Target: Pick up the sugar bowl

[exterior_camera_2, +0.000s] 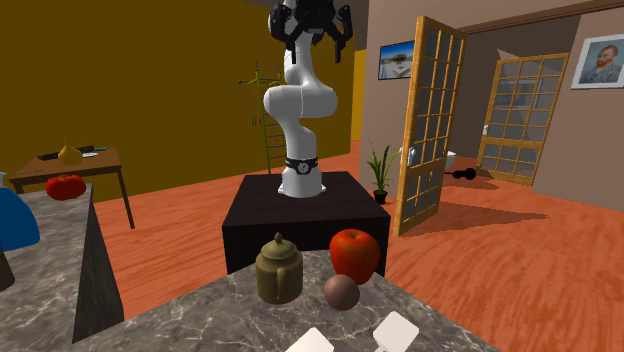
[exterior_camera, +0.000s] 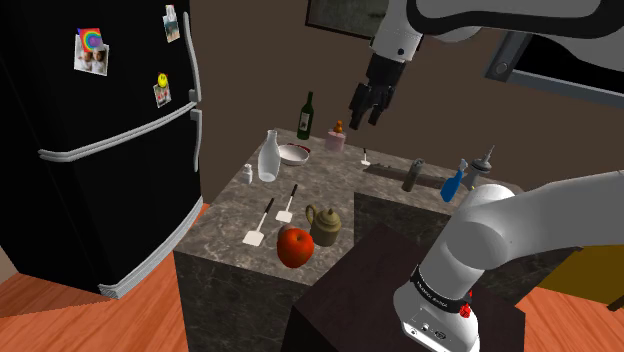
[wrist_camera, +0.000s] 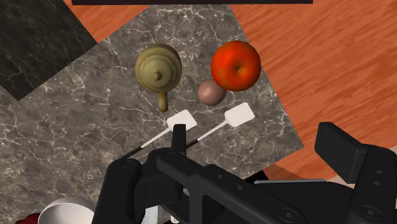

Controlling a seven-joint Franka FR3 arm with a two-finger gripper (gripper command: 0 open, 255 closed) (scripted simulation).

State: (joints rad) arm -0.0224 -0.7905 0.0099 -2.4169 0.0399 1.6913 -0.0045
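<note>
- A black refrigerator stands at the shoulder view's left, next to a grey marbled counter
- Two white spatulas lie side by side on the counter, and a clear carafe stands upright farther back
- A red apple sits at the counter's near edge; in the second exterior view a small brown ball rests just beside it
- The sugar bowl is olive-brown with a lid and a side handle; it stands upright on the counter just beside the apple, near the stand, and in the wrist view its handle points toward the spatula blades
- The gripper hangs high above the counter, well apart from the sugar bowl, its fingers spread wide with nothing between them
- The dark stand sits at the shoulder view's lower right
</note>
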